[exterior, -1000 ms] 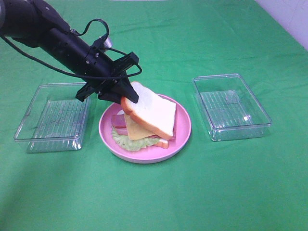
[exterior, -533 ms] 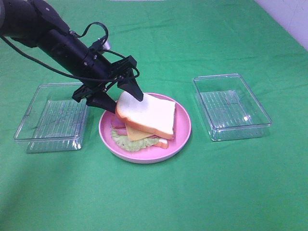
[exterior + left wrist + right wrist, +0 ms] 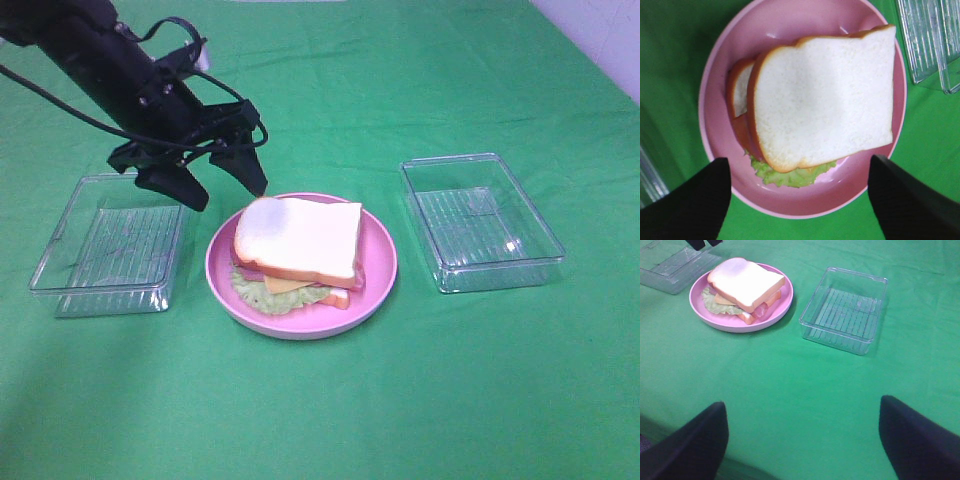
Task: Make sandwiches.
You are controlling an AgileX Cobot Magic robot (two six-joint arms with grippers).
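Observation:
A sandwich lies on the round pink plate: white bread with orange-brown crust on top, then cheese, pink bacon, green lettuce and a lower slice. It also shows in the left wrist view and the right wrist view. My left gripper is open and empty, just above and behind the sandwich's left edge; its fingers frame the plate. My right gripper is open and empty, high over the green cloth, well away from the plate.
An empty clear plastic box stands left of the plate, another to the right, also in the right wrist view. Green cloth covers the whole table. A pale wall corner shows at the far right.
My left gripper let go of the top bread slice, opened and rose back to the left. The slice, tilted before, now lies flat on the stack.

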